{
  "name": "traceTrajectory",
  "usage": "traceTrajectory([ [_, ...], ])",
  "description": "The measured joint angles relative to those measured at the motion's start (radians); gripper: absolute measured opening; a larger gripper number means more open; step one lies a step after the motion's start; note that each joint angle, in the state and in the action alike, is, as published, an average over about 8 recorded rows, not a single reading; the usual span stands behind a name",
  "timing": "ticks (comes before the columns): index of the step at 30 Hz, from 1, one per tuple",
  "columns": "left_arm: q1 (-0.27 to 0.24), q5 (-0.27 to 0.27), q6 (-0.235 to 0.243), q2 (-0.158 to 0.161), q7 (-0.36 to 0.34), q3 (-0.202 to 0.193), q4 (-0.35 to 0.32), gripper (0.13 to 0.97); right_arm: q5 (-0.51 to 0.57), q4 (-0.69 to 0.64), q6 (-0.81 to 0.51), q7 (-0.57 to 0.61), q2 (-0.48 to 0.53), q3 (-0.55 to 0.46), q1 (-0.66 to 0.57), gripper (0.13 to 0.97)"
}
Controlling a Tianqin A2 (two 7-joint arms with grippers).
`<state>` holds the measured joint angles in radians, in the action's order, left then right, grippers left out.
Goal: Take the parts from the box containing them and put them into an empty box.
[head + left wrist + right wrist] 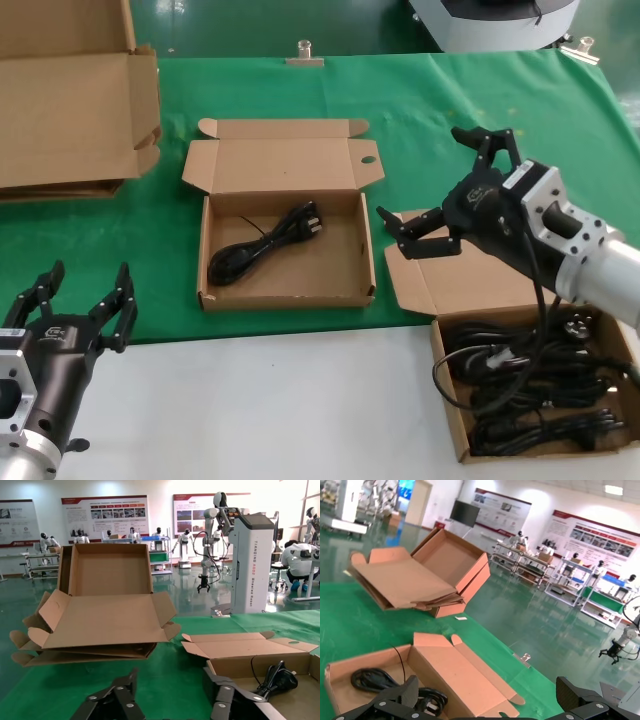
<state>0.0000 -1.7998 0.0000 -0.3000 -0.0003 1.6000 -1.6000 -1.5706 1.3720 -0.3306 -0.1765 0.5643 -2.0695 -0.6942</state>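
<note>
The middle mailer box (216, 292) lies open on the green cloth and holds one coiled black power cord (262, 245). A second mailer box (450, 415) at the front right holds several black cords (540, 385). My right gripper (425, 176) is open and empty, raised above the cloth between the two boxes, over the right box's lid (470, 285). In the right wrist view its gripper (490, 700) faces the middle box's lid (460, 672) and cord (375, 680). My left gripper (90, 275) is open and empty at the front left; in its own view (170, 680) the cord (275, 680) shows.
Big open cardboard cartons (60, 110) are stacked at the back left, also in the left wrist view (100, 620) and the right wrist view (420, 580). A white tabletop strip (250, 400) runs along the front. Metal clips (305, 55) hold the cloth's far edge.
</note>
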Motion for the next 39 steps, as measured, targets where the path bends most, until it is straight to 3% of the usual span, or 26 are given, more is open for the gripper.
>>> traceTrajectory([
  [21, 0.0, 0.0, 0.0, 0.0, 0.0, 0.0, 0.0, 0.829, -0.085, 0.085, 0.123, 0.066, -0.098, 0.175, 0.259, 0.966],
  [25, 0.0, 0.0, 0.0, 0.0, 0.0, 0.0, 0.0, 0.829, -0.102, 0.101, 0.147, 0.078, -0.117, 0.209, 0.309, 0.966],
  [33, 0.0, 0.0, 0.0, 0.0, 0.0, 0.0, 0.0, 0.93, -0.134, 0.134, 0.194, 0.103, -0.155, 0.275, 0.407, 0.966],
  [39, 0.0, 0.0, 0.0, 0.0, 0.0, 0.0, 0.0, 0.952, -0.159, 0.158, 0.229, 0.122, -0.183, 0.326, 0.481, 0.966],
])
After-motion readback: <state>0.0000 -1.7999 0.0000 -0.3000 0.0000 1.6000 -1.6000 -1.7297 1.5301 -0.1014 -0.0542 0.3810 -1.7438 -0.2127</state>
